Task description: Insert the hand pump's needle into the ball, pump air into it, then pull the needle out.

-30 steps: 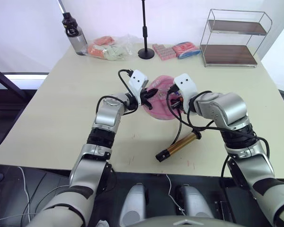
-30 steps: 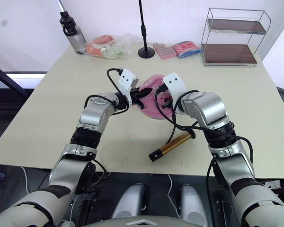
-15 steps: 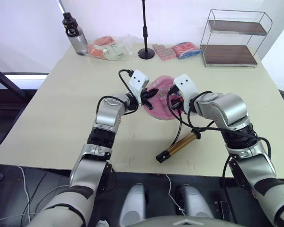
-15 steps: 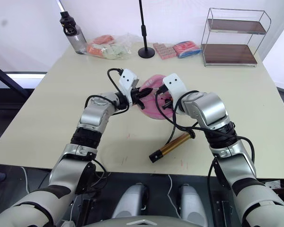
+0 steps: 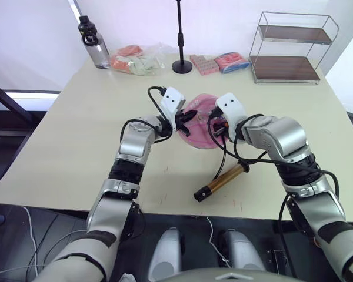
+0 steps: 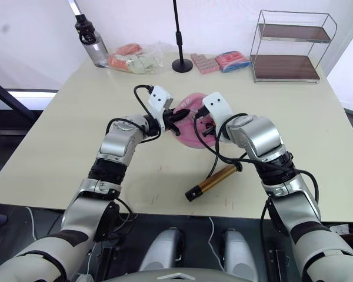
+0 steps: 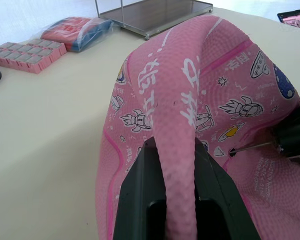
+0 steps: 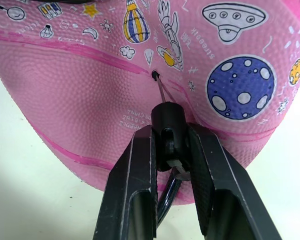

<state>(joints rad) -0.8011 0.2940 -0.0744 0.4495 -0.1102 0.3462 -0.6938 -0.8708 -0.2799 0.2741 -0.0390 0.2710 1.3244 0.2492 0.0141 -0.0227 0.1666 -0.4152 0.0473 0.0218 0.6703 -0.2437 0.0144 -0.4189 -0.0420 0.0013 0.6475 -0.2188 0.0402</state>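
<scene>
The flattened ball [image 5: 200,123] lies mid-counter [image 5: 76,141], and almost nothing has shifted over the last second: both arms hold the same pose, with only a slight creep of the right arm. The left gripper [image 7: 176,165] stays pinched on a raised fold of the ball's rubber, steadying it. The right gripper [image 8: 173,150] is clamped on the black fitting of the needle [image 8: 160,86], whose tip sits at the dark valve hole; in the left wrist view the thin pin reaches the valve dot, though how deep it goes cannot be told. The pump [image 5: 222,181] lies on the counter just in front of the ball, its hose [image 5: 223,154] looping up to the right gripper, handle untouched. The stillness suggests a slow, careful push at the valve, so insertion seems to be in hand and pumping not yet begun. A skewed push could bend the pin or slide it off the soft skin.
</scene>
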